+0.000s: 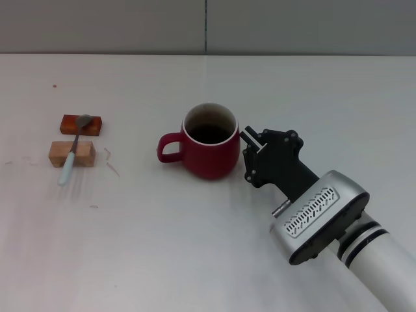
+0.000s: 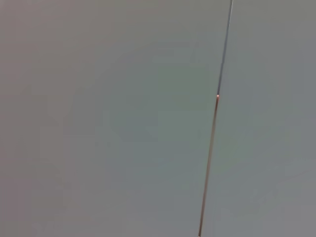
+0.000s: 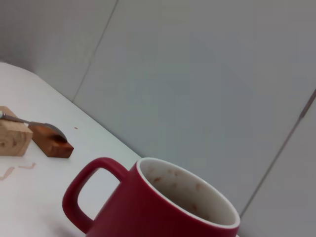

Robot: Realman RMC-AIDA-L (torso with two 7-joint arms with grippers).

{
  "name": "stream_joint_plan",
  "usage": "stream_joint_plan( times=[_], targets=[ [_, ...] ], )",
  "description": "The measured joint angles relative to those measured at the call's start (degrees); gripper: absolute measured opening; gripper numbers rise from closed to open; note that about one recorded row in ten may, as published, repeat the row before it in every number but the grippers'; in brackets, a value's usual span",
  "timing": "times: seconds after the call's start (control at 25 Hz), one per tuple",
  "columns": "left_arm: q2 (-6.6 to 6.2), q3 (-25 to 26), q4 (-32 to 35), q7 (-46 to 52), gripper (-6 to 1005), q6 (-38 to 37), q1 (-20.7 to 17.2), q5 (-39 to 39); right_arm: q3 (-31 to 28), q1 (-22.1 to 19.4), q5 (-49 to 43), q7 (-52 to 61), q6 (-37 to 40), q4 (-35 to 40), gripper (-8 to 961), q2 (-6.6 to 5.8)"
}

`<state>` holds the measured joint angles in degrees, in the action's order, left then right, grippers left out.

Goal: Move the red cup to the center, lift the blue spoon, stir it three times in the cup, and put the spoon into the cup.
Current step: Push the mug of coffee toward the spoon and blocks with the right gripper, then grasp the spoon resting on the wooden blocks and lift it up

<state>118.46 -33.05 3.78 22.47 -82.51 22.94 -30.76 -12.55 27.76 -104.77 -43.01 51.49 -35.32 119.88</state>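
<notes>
The red cup (image 1: 209, 148) stands upright near the middle of the white table (image 1: 195, 247), handle pointing left, dark inside. My right gripper (image 1: 246, 151) sits right against the cup's right wall, and the right wrist view looks over the cup (image 3: 163, 207) from close by. The blue spoon (image 1: 73, 151) lies at the far left across two wooden blocks, with its grey bowl (image 3: 47, 129) on the farther one and its light blue handle hanging off the nearer one. The left gripper is out of view; its wrist view shows only a grey wall.
A reddish-brown block (image 1: 96, 124) and a pale wooden block (image 1: 86, 155) hold up the spoon at the left. A grey wall (image 1: 208, 26) runs along the table's far edge.
</notes>
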Motion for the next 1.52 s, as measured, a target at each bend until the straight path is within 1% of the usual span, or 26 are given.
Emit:
stream_joint_plan(
  times=[0.16,0.28,0.32,0.36,0.44,0.48,0.56,0.6,0.64,0.68,0.72,0.76,0.8,0.84,0.96,1.0,1.04,1.08,1.12,1.2,1.24,1.32,1.36,1.4,1.44,1.52],
  targets=[
    [-0.04,0.00,0.00,0.03,841,-0.06,-0.19,0.00,0.25,0.11,0.00,0.02,0.24,-0.14,65,0.00],
    [0.05,-0.16,0.00,0.03,841,-0.10,-0.66,0.00,-0.72,-1.46,0.39,0.03,3.76,0.74,65,0.00],
    [0.05,-0.16,0.00,0.03,842,-0.10,-0.66,0.00,-0.72,-1.46,0.39,0.03,3.76,0.74,64,0.00],
    [0.05,-0.24,0.00,0.03,842,-0.10,-0.81,-0.02,-1.63,-2.49,0.47,0.04,5.61,1.18,64,-0.01],
    [0.05,-0.34,-0.15,0.03,842,-0.11,-1.08,-0.21,-5.89,-5.78,0.54,0.09,9.95,2.11,72,-0.22],
    [0.05,-0.40,-0.22,0.03,842,-0.10,-1.16,-0.30,-5.89,-5.78,0.54,0.09,9.95,2.11,79,-0.22],
    [0.04,-0.47,-0.28,0.03,842,-0.01,-1.22,-0.37,-9.60,-8.11,0.56,1.18,12.93,2.49,94,-0.42],
    [-0.03,-0.55,-0.58,0.03,842,0.31,-1.31,-0.47,-12.33,-9.99,0.53,5.27,16.76,4.02,102,-0.74],
    [-0.03,-0.55,-0.58,0.03,842,0.31,-1.31,-0.47,-12.33,-9.99,0.53,5.27,16.76,4.02,110,-0.74],
    [-0.08,-0.55,-0.94,0.03,842,0.53,-1.31,-0.56,-13.10,-10.91,0.43,11.85,21.05,7.58,117,-0.97],
    [-0.11,-0.55,-1.13,0.02,842,0.63,-1.33,-0.59,-13.10,-10.91,0.43,11.85,21.05,7.58,125,-0.97],
    [-0.13,-0.56,-1.26,0.02,842,0.70,-1.35,-0.67,-13.18,-11.12,0.43,16.75,23.06,10.33,132,-0.98],
    [-0.15,-0.62,-1.54,0.01,842,1.04,-1.57,-0.75,-13.89,-11.61,0.55,28.01,26.79,16.73,140,-1.09],
    [-0.15,-0.62,-1.54,0.01,842,1.04,-1.57,-0.75,-13.89,-11.61,0.55,28.01,26.79,16.73,167,-1.09],
    [-0.16,-0.71,-1.76,0.02,842,1.01,-1.91,-0.90,-15.88,-12.29,0.59,44.32,32.17,25.80,249,-1.16],
    [-0.09,-0.80,-2.03,0.03,841,0.16,-2.36,-1.40,-17.39,-12.33,0.61,52.13,35.19,30.94,276,-1.08],
    [-0.09,-0.80,-2.03,0.03,841,0.16,-2.36,-1.40,-17.39,-12.33,0.61,52.13,35.19,30.94,304,-1.08],
    [-0.07,-0.95,-2.21,0.06,841,-0.39,-2.61,-1.61,-19.90,-11.95,0.62,55.66,36.05,33.83,331,-1.07],
    [-0.05,-1.35,-2.53,0.12,841,-1.19,-2.90,-1.73,-19.90,-11.95,0.62,55.66,36.05,33.83,360,-1.07],
    [-0.03,-2.35,-3.38,0.18,841,-2.97,-3.60,-1.97,-23.81,-10.79,0.63,55.67,36.46,35.96,419,-1.17],
    [-0.01,-2.91,-4.06,0.13,841,-4.45,-4.00,-2.27,-23.81,-10.79,0.63,55.67,36.46,35.96,448,-1.17],
    [0.11,-3.96,-6.82,-1.07,841,-9.26,-5.04,-3.51,-26.71,-8.47,0.63,54.95,35.85,39.52,506,-1.19],
    [0.11,-3.96,-6.82,-1.07,841,-9.26,-5.04,-3.51,-26.71,-8.47,0.63,54.95,35.85,39.52,536,-1.19],
    [0.16,-4.25,-9.69,-3.38,841,-12.40,-5.60,-4.33,-28.41,-6.61,0.62,54.59,34.58,41.71,565,-1.34],
    [0.16,-4.25,-9.69,-3.38,841,-12.40,-5.60,-4.33,-28.41,-6.61,0.62,54.59,34.58,41.71,588,-1.34],
    [0.28,-4.32,-13.22,-7.66,841,-15.44,-5.96,-5.40,-29.45,-4.89,0.63,54.21,33.19,43.09,634,-1.97]
  ],
)
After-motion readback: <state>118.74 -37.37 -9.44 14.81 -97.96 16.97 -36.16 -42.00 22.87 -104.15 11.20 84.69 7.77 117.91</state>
